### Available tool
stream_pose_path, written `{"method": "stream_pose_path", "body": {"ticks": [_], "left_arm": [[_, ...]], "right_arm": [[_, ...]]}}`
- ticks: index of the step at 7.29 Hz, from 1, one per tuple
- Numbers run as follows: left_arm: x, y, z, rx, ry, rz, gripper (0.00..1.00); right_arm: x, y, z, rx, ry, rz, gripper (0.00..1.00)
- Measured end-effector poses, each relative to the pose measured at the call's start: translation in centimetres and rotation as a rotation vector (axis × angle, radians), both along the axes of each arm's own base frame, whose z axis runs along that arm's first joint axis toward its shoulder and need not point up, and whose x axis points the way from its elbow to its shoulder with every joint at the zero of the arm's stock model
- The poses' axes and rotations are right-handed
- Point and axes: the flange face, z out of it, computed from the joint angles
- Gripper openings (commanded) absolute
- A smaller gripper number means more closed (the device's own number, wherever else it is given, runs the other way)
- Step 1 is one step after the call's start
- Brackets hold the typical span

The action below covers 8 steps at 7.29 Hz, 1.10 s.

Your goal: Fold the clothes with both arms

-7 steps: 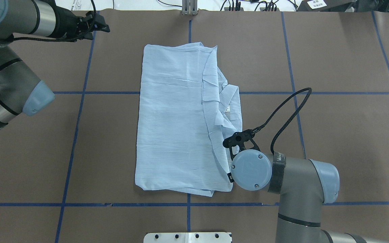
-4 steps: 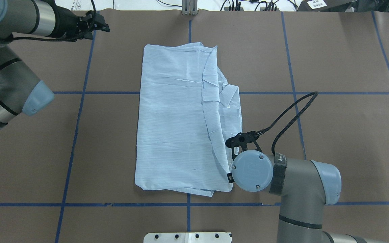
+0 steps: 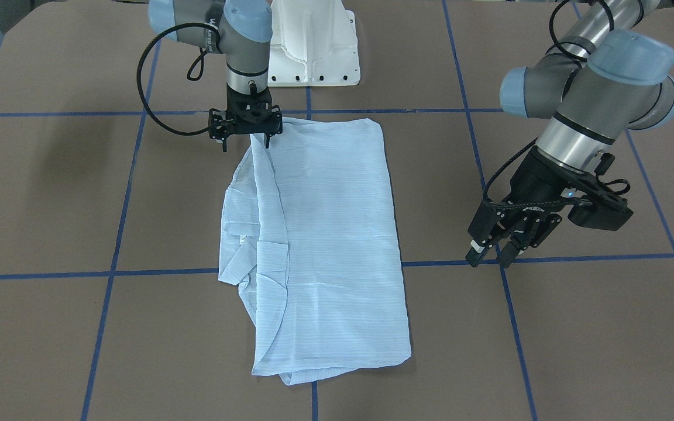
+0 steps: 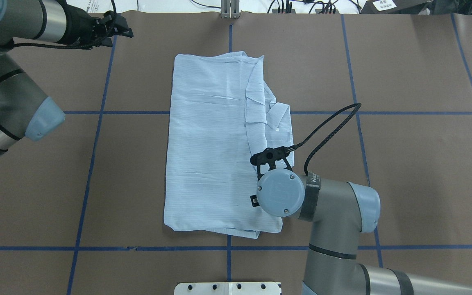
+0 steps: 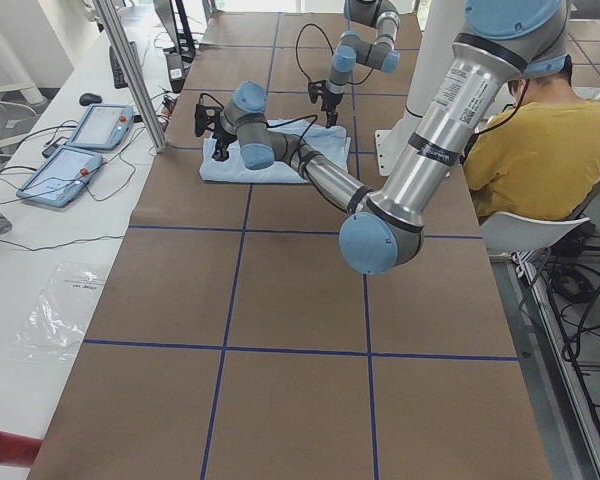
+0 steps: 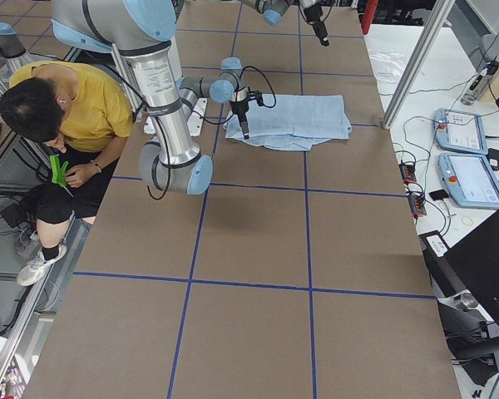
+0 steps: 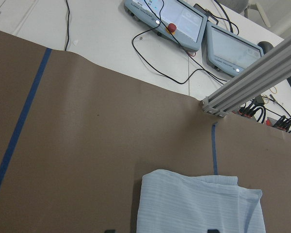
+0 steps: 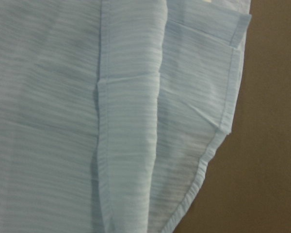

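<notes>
Light-blue striped shirt point(image 4: 211, 155) is lying in the middle of the table point(image 4: 404, 164) as a long rectangle, its long sides running from the robot's edge toward the far edge. The layers are stacking flat on the robot's left side and bunching along the right long side, where a loose flap point(image 4: 268, 119) with what looks like the collar is sticking out. Right gripper point(image 3: 245, 140) is hanging tip-down over the shirt's corner nearest the robot on the right. Its jaws are standing spread with nothing between them, and one finger is just at the fabric edge; whether it is touching, cannot tell. The right wrist view is showing only the overlapped front band point(image 8: 128, 145) and curved hem point(image 8: 203, 170) close below. Left gripper point(image 3: 490, 257) is hovering over bare table toward the far left corner, well apart from the shirt, fingers parted a little and holding nothing. Judging progress: the lengthwise folding is looking mostly done, since no sleeve is lying out on the table. The right edge is looking untidy and probably needs tucking or smoothing. The crosswise fold, bringing one short end over the other, is looking not yet started and likely needs both grippers on two corners, so the left arm has to come in.
</notes>
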Motion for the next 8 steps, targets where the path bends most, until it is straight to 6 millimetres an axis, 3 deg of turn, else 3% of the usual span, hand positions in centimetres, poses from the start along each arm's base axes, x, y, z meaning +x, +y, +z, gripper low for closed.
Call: {"method": "stream_pose_path", "body": {"ticks": [2, 5, 6, 8], "left_arm": [[-0.2, 0.2, -0.3, 0.004, 0.003, -0.001, 0.7], [-0.3, 0.3, -0.5, -0.007, -0.004, -0.002, 0.7], [-0.3, 0.3, -0.5, -0.008, -0.005, -0.002, 0.7], [-0.3, 0.3, -0.5, -0.008, -0.005, -0.002, 0.7]], "right_arm": [[-1.2, -1.1, 0.1, 0.013, 0.011, -0.009, 1.0], [-1.0, -2.5, 1.8, 0.018, 0.05, -0.026, 1.0], [-0.1, -3.2, 2.3, 0.018, 0.056, -0.029, 1.0], [4.1, -4.6, 4.6, 0.034, 0.077, -0.057, 1.0]]}}
